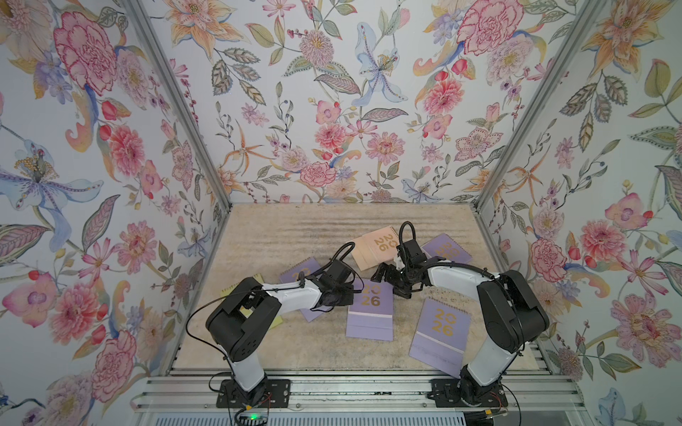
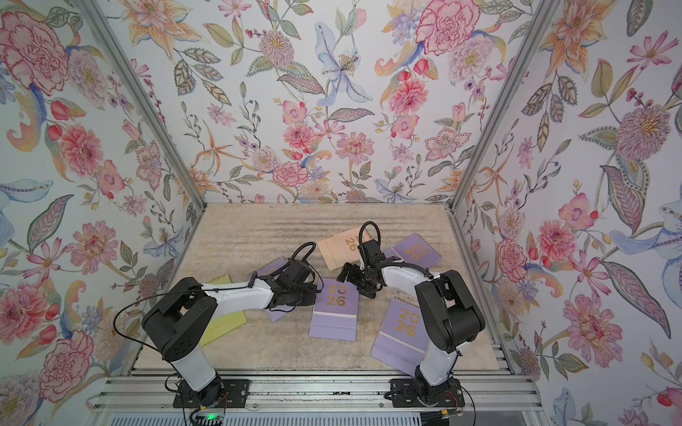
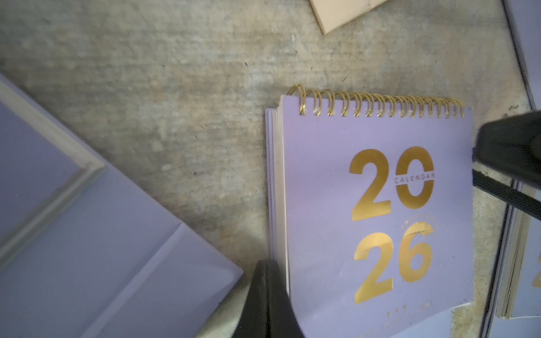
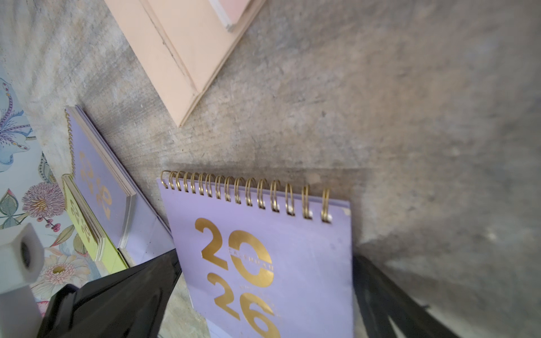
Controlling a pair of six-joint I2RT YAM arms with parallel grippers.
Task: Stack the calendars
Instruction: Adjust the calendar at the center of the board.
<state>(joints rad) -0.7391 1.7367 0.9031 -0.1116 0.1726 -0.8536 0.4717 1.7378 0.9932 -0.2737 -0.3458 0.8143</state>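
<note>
Calendar (image 1: pixel 371 310), lavender, between the wide-open right jaws; closed left jaws just beside its side edge.

Pastel covers, flowered walls.
The lavender calendars (image 1: pixel 371 313), peach calendar (image 1: pixel 372 250) and yellow-green calendar (image 2: pixel 225 324) all bore gold numerals; the tabletop (image 1: pixel 295 228) was mottled beige, the wallpaper (image 1: pixel 332 110) pale with pink, orange and blue blooms.
</note>
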